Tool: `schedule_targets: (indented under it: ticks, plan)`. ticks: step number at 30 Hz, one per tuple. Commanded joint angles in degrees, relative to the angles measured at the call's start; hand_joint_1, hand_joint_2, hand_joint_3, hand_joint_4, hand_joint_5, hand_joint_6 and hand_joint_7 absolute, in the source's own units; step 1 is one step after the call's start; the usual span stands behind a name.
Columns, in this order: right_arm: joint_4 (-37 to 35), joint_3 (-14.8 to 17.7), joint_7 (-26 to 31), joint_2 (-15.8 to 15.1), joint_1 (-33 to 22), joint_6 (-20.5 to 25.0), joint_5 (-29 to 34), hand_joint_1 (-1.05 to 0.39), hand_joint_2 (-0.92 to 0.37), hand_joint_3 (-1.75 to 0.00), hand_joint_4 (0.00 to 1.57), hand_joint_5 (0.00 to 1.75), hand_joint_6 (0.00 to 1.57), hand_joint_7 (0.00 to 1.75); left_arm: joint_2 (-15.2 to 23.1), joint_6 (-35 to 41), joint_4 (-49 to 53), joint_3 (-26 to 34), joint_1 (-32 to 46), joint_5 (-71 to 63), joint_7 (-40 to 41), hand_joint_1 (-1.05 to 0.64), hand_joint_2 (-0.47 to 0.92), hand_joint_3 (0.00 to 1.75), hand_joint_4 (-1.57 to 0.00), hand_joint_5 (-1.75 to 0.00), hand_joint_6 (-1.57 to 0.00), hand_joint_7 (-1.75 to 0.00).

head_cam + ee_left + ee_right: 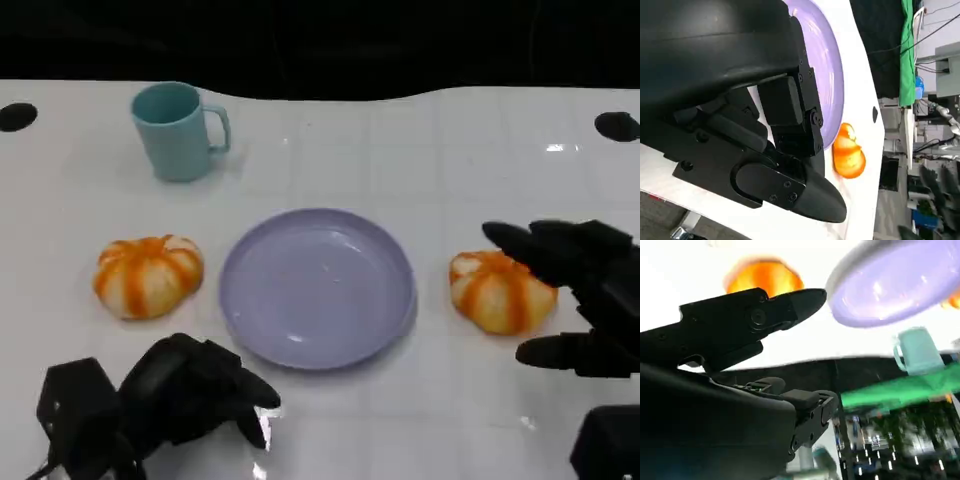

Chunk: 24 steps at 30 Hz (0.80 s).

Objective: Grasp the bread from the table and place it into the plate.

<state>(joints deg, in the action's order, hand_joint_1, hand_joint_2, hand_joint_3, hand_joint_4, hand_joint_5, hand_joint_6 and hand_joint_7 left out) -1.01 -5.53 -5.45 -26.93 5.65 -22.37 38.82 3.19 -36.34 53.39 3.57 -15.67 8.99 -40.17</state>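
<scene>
The surface (440,150) is white and glossy, marked with faint tile-like lines and backed by darkness at its far edge; the wrist views catch a cluttered room beyond it with a green cloth and some equipment. A round, shallow lavender plate (318,287) with a smooth sheen sits at the middle, holding nothing. Two bread rolls flank it, both domed and round with orange and pale stripes running from the crown, so neither has a clear long axis: the left bread (148,275) lies close to the plate's left rim, and the right bread (501,290) lies near its right rim. A pale teal mug (178,130) stands upright far behind the plate, handle pointing right. The right robot hand (580,297) hovers spread over the right bread, fingers reaching above it and one below, grasping nothing. The left robot hand (170,395) rests near the front edge, fingers curled in on nothing.
</scene>
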Motion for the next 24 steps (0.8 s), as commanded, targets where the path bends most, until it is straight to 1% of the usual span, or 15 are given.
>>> schedule_targets:
  ticks: [1,5,9,11,14,17,20,24]
  plan:
    - [-5.21,-3.21,0.21,-0.96,4.33,2.16,2.95,-0.66,-0.87,0.00,0.19,0.19,0.23,0.01,0.71,-0.22,0.16,0.26,0.03,0.19,0.17,-1.05,0.92,0.07,-1.28,-0.97,-1.57,-0.08]
    - [-9.80,-6.02,0.73,-0.42,7.63,4.25,4.75,-0.64,-0.87,0.00,0.18,0.17,0.23,0.01,0.79,-0.08,-0.17,0.19,0.26,0.03,0.40,-1.05,0.92,0.07,-1.27,-0.97,-1.57,-0.08]
    - [-16.89,-9.18,3.51,0.78,11.75,4.75,5.96,-0.63,-0.85,0.00,0.20,0.16,0.23,0.01,0.85,0.01,-0.19,0.26,0.34,0.25,0.07,-1.05,0.92,0.07,-1.27,-0.96,-1.57,-0.08]
    - [-19.32,-10.28,4.74,1.06,13.12,4.67,6.06,-0.62,-0.85,0.00,0.20,0.15,0.24,0.01,0.85,0.20,-0.14,0.30,0.34,0.35,-0.01,-1.05,0.92,0.07,-1.27,-0.96,-1.57,-0.08]
    - [-25.93,-12.74,8.41,2.37,17.01,4.55,7.60,-0.62,-0.85,0.00,0.21,0.14,0.24,0.01,0.91,0.29,-0.37,0.27,0.50,0.25,0.19,-1.05,0.92,0.06,-1.28,-0.96,-1.57,-0.08]
    - [-32.03,-14.63,11.41,3.44,20.39,3.91,7.79,-0.62,-0.86,0.00,0.22,0.14,0.24,0.01,0.97,-0.03,-0.48,0.21,0.62,0.11,0.25,-1.05,0.92,0.06,-1.28,-0.96,-1.57,-0.08]
    - [-38.32,-16.16,13.86,4.64,23.53,3.31,7.59,-0.61,-0.87,0.00,0.23,0.14,0.25,0.01,0.89,-0.02,-0.54,0.24,0.69,0.24,0.13,-1.05,0.92,0.06,-1.28,-0.96,-1.57,-0.08]
    - [-44.80,-17.61,15.94,5.77,26.31,2.53,6.89,-0.60,-0.89,-0.01,0.26,0.14,0.26,0.01,0.95,-0.53,-0.52,0.17,0.76,0.04,0.24,-1.05,0.92,0.06,-1.28,-0.96,-1.57,-0.07]
